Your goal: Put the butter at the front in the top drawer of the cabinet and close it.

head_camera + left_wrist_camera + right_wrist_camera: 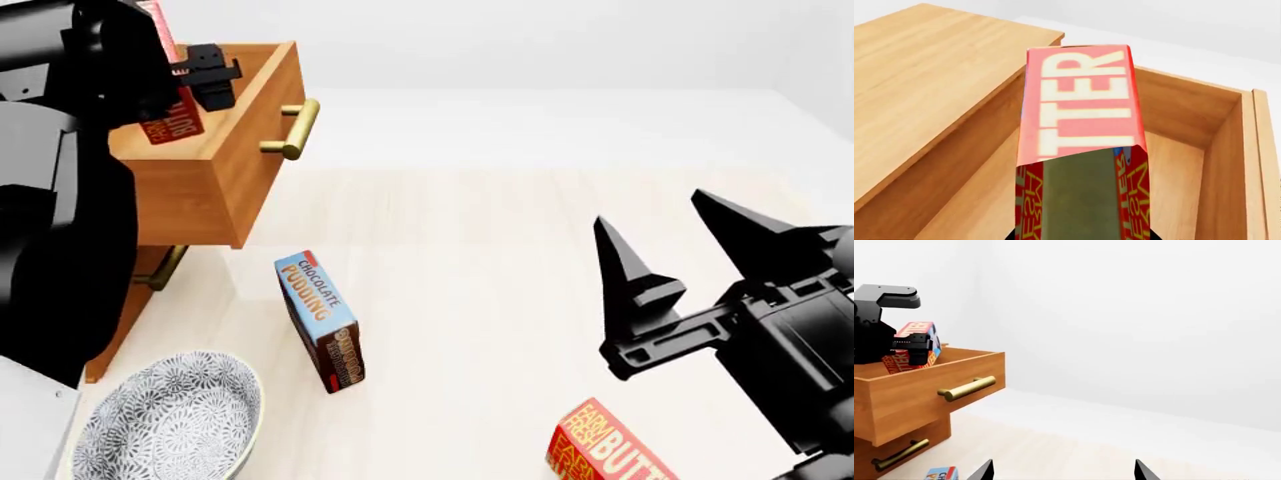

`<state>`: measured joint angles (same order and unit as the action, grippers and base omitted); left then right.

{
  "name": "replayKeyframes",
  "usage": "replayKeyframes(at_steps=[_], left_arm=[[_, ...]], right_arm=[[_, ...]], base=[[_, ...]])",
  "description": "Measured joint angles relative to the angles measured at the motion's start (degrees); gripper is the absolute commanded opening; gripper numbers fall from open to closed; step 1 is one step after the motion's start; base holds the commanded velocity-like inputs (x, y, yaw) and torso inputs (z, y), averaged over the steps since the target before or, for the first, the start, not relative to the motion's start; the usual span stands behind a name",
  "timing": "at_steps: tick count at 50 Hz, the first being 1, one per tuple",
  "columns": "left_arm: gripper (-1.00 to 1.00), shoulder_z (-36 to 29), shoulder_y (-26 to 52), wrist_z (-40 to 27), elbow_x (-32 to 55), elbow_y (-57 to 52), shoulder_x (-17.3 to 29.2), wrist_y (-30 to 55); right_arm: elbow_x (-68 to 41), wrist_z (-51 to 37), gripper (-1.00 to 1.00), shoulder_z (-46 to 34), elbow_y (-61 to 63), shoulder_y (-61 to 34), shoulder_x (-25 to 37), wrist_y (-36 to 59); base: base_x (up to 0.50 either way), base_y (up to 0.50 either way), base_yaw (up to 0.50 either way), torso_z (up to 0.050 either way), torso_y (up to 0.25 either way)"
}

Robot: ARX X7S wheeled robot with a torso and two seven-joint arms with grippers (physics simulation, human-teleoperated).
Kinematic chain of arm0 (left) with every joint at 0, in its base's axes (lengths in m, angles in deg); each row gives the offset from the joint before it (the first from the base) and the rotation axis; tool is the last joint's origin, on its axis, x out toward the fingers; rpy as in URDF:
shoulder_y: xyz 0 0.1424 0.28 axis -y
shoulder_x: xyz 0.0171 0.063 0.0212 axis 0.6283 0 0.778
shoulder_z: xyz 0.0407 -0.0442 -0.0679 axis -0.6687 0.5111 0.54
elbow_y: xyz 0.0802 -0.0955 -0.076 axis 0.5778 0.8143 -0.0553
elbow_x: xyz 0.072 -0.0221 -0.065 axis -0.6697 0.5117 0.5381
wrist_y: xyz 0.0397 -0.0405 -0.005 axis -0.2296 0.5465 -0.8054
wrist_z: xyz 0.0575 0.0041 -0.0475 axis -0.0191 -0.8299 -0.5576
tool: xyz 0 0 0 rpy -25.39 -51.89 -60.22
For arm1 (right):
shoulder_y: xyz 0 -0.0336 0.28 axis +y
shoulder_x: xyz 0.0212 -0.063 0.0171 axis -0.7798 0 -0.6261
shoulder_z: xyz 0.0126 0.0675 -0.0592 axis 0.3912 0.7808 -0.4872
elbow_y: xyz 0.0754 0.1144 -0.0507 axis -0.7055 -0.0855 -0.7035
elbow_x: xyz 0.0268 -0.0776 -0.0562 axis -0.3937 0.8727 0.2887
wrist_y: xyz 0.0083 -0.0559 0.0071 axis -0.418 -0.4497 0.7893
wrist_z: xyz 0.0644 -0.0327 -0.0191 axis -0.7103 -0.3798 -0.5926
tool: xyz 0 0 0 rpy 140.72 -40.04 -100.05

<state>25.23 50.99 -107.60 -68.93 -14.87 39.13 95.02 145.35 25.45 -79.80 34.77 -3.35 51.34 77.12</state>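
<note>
My left gripper (187, 80) is shut on the butter (1081, 100), a red-orange carton with pale lettering. It holds the carton tilted over the pulled-out top drawer (1187, 165), whose wooden floor shows bare beneath it. From the right wrist view the butter (914, 330) sits partly below the rim of the drawer (927, 390), which has a brass handle (966, 388). The cabinet (927, 65) top lies beside the drawer. My right gripper (654, 212) stands open and holds nothing, far to the right of the cabinet.
A second butter carton (607, 450) lies on the floor under my right arm. A chocolate pudding box (320, 320) stands near the cabinet's front, and a patterned bowl (167, 420) sits beside it. A lower drawer handle (899, 455) shows below the open drawer.
</note>
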Motion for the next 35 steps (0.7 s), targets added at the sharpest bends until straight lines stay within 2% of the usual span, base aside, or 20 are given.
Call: replayKeyframes(at_steps=[15,16,35], left_arm=[[-1.00,-0.10,-0.10,0.56,-0.16,-0.06,0.08,1.54],[1.00,-0.13,-0.05,0.66,-0.24,-0.08,0.10,1.69],[1.00,-1.98,0.61,1.68,-0.85,-0.32,0.04,3.60]], right_arm=[[-0.83,0.00,1.00,0.59,0.80,0.53,0.00,0.00],[-0.86,0.00,1.00,0.60,0.86,0.55,0.00,0.00],[-2.00,0.00,1.00,1.29,2.10,1.08,0.00,0.00]], base=[[0.00,0.00,0.00,0.000,0.001],[0.00,0.00,0.00,0.000,0.000],[0.00,0.00,0.00,0.000,0.001]])
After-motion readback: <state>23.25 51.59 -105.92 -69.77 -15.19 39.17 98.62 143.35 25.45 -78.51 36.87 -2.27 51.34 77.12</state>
